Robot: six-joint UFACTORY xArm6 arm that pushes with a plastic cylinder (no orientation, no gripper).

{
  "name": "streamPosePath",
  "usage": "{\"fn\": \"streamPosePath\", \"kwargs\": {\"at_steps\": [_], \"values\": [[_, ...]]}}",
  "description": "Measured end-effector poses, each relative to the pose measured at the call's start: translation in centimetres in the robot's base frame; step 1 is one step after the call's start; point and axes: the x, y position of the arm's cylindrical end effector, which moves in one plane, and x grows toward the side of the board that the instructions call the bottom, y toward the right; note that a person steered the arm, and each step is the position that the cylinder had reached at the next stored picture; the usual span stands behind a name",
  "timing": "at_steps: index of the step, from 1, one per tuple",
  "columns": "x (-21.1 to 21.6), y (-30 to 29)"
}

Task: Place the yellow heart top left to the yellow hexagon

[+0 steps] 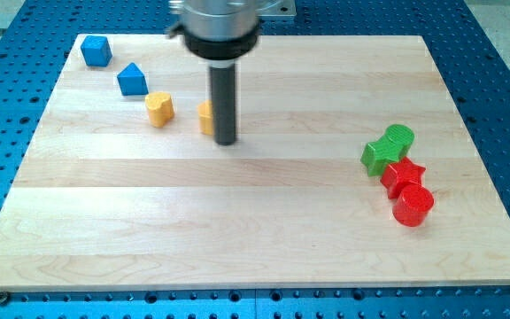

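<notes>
On the wooden counter (237, 230) the dark rod comes straight down from the arm's grey head at the far edge, and my tip (226, 142) rests on the wood a little left of centre, in the far half. There is no hand on this arm, only the rod, so nothing opens or closes. Touching the rod's left side, or hidden partly behind it, sits a yellow block (205, 117); only a sliver shows, so I cannot tell its shape. Just left of that, apart from it, is a second yellow block (158, 108) with a notched top, which looks like the heart. Further left and further away stands a blue block (132, 80) with a peaked top, and beyond it, near the far left corner, a blue cube (96, 50). Well apart on the right side is a tight cluster: two green blocks (388, 148) touching, a red star (403, 175) against them on the near side, and a red cylinder (413, 206) nearest of all.
</notes>
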Motion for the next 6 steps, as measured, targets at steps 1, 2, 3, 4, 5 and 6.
{"fn": "streamPosePath", "kwargs": {"at_steps": [1,2,3,4,5,6], "values": [[2.3,-4.5],[0.5,-11.9],[-2.8,-9.7],[-3.8,-7.5],[-4.1,-6.6],[-3.2,-6.9]]}}
